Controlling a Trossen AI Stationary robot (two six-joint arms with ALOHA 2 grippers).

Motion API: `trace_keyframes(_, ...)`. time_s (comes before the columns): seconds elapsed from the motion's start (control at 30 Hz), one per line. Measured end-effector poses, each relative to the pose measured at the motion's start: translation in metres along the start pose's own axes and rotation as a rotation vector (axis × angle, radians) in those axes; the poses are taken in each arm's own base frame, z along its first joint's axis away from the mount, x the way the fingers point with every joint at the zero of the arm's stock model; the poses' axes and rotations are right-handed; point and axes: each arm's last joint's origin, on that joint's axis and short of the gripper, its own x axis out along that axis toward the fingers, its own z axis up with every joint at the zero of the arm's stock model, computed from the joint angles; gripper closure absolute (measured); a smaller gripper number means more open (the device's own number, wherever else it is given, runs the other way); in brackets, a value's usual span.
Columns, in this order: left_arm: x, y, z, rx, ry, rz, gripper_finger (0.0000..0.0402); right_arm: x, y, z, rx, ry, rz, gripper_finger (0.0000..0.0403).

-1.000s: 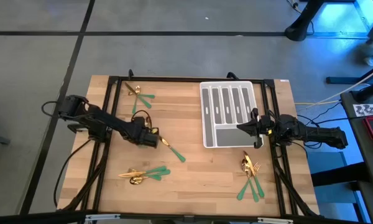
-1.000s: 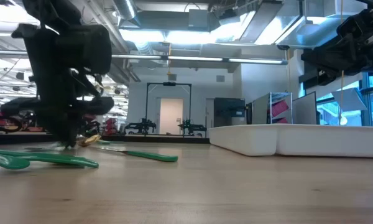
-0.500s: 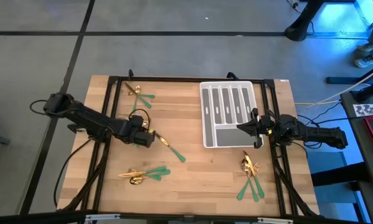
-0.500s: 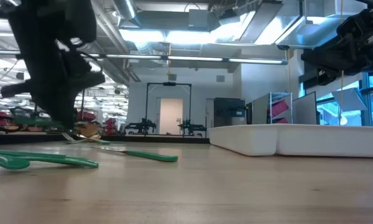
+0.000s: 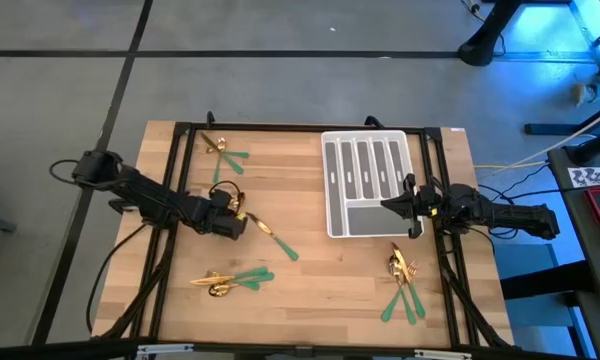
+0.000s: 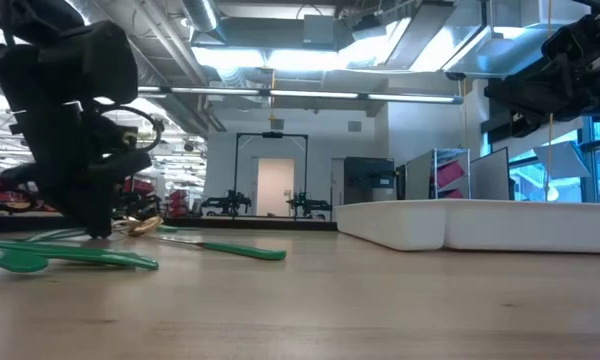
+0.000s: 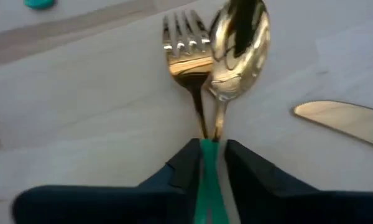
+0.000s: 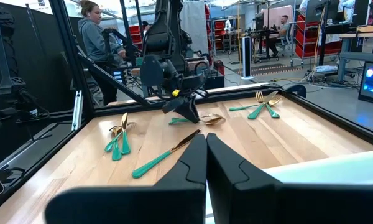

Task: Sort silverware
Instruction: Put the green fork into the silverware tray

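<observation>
Silverware lies scattered in small groups on the wooden surface, none yet in the slotted tray, so I set my left end effector low over a fork and spoon, its fingers narrowly parted around their green handles where these converge. My right end effector waits closed beside the tray, clear of the pick.

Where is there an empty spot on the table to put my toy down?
Bare wood lies between the tray, the lone knife and the fork pile. It's crowded around the left gripper, at a fork and spoon.
</observation>
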Motion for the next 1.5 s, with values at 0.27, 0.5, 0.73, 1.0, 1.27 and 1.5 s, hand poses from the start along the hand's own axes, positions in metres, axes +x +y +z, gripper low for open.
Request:
trace_keyframes(0.27, -0.010, 0.005, 0.002, -0.111, 0.032, -0.019, 0.0254, 0.000, 0.000, 0.000, 0.000, 0.000, 0.000, 0.0402)
trace_keyframes(0.5, -0.029, 0.004, 0.003, -0.050, 0.025, -0.087, 0.0266, 0.000, 0.000, 0.000, 0.000, 0.000, 0.000, 0.0402)
trace_keyframes(0.73, -0.044, -0.003, -0.024, 0.046, 0.047, -0.205, 0.0278, 0.000, 0.000, 0.000, 0.000, 0.000, 0.000, 0.0402)
trace_keyframes(1.0, -0.041, -0.002, -0.049, 0.038, -0.024, -0.159, 0.0294, 0.000, 0.000, 0.000, 0.000, 0.000, 0.000, 0.0402)
trace_keyframes(1.27, -0.030, -0.003, -0.061, -0.017, -0.073, -0.105, 0.0313, 0.000, 0.000, 0.000, 0.000, 0.000, 0.000, 0.0402)
trace_keyframes(1.5, -0.037, -0.011, -0.061, 0.020, -0.063, -0.089, 0.0322, 0.000, 0.000, 0.000, 0.000, 0.000, 0.000, 0.0402)
